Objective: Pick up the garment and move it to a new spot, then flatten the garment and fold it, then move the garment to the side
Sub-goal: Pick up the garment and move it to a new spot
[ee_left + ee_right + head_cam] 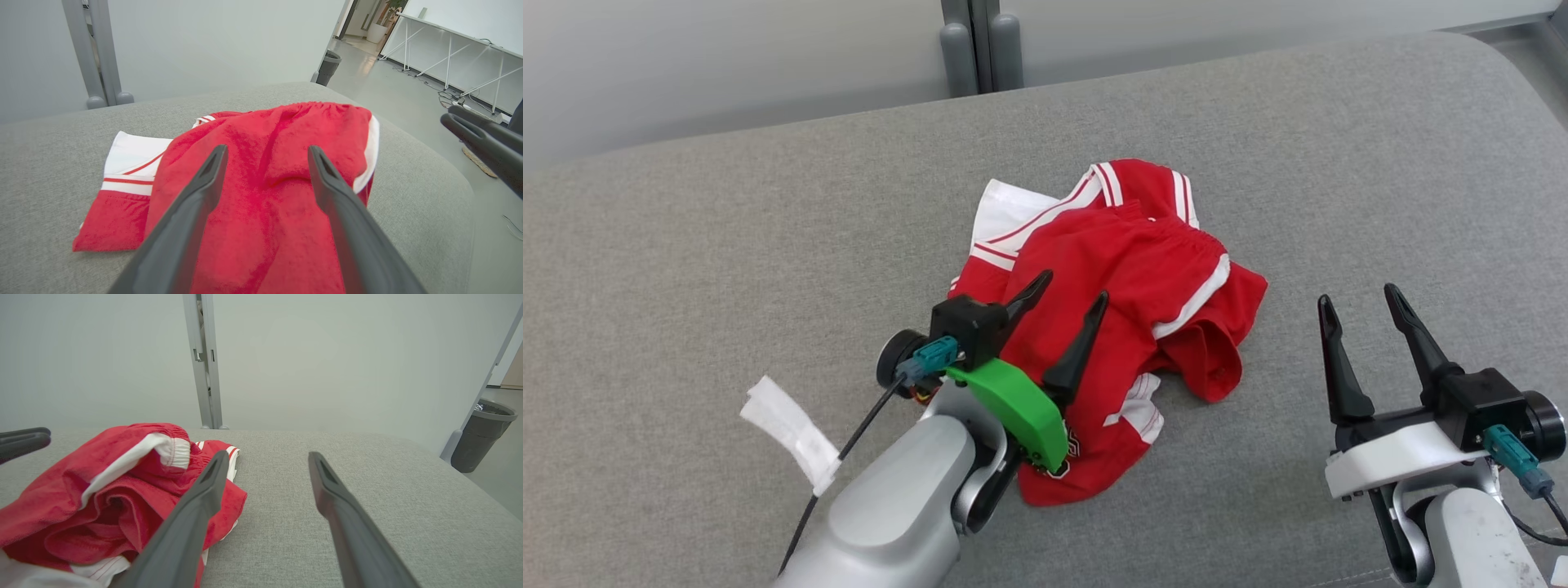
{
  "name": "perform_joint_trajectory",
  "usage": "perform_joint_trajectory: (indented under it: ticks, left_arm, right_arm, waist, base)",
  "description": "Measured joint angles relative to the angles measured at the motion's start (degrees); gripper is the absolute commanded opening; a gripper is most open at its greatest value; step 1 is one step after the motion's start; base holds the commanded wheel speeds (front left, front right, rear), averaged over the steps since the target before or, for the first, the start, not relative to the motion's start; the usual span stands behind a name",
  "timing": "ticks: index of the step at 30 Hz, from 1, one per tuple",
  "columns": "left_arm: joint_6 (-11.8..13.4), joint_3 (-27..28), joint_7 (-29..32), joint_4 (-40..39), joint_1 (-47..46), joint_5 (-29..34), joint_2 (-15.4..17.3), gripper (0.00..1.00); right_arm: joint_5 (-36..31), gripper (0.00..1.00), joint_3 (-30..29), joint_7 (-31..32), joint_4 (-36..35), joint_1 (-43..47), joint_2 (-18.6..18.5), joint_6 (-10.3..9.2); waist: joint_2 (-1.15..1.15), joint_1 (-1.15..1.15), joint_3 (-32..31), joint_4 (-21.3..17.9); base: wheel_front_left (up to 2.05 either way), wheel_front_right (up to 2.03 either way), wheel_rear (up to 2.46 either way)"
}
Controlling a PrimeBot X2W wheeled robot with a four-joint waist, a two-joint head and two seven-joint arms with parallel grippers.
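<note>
The garment (1143, 269) is a red piece with white stripes and a white panel, lying crumpled in a heap on the grey cushion (727, 229). My left gripper (1073, 287) hovers over the heap's near-left part, open, nothing between its fingers. In the left wrist view the left gripper (265, 151) has its two dark fingers spread above the garment (261, 196). My right gripper (1361, 299) stands open over bare cushion, to the right of the heap and apart from it. The right wrist view shows the right gripper (267, 457) with the garment (106, 490) to its left.
A white tag (788, 429) hangs on the left arm's cable. Grey posts (980, 49) rise behind the cushion's far edge. A dark bin (482, 435) stands on the floor beyond the cushion's right end. Bare cushion (367, 465) stretches to the right of the heap.
</note>
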Motion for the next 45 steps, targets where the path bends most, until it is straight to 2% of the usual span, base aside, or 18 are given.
perform_joint_trajectory:
  ticks: [10,18,25,32,45]
  left_arm:
    - [1.6,15.5,0.0,-10.0,15.4,9.7,2.1,1.00]
    - [2.3,30.2,0.0,-16.3,27.0,14.2,0.9,1.00]
    - [2.1,38.4,0.0,-20.1,34.8,18.2,0.0,1.00]
    - [1.4,42.1,0.0,-21.6,39.3,20.3,-0.8,1.00]
    - [0.7,42.2,0.0,-21.3,39.4,19.4,-1.0,1.00]
  right_arm:
    - [-0.5,1.00,-0.3,0.0,0.0,2.1,0.0,0.00]
    - [-0.2,1.00,0.1,0.0,0.2,4.4,0.0,0.00]
    - [0.5,1.00,0.6,0.0,0.5,5.5,0.0,0.00]
    - [0.9,1.00,0.9,0.0,1.0,6.1,0.0,0.00]
    - [1.0,1.00,1.4,0.0,1.7,6.1,0.0,0.00]
  waist:
    - [0.00,0.00,-4.5,1.6]
    - [0.00,0.00,-7.3,2.6]
    - [0.00,0.00,-8.2,3.2]
    - [0.00,0.00,-8.8,3.8]
    - [0.00,0.00,-8.8,3.9]
  base:
    - [0.00,0.00,0.00]
    - [0.00,0.00,0.00]
    - [0.00,0.00,0.00]
    - [0.00,0.00,0.00]
    - [0.00,0.00,0.00]
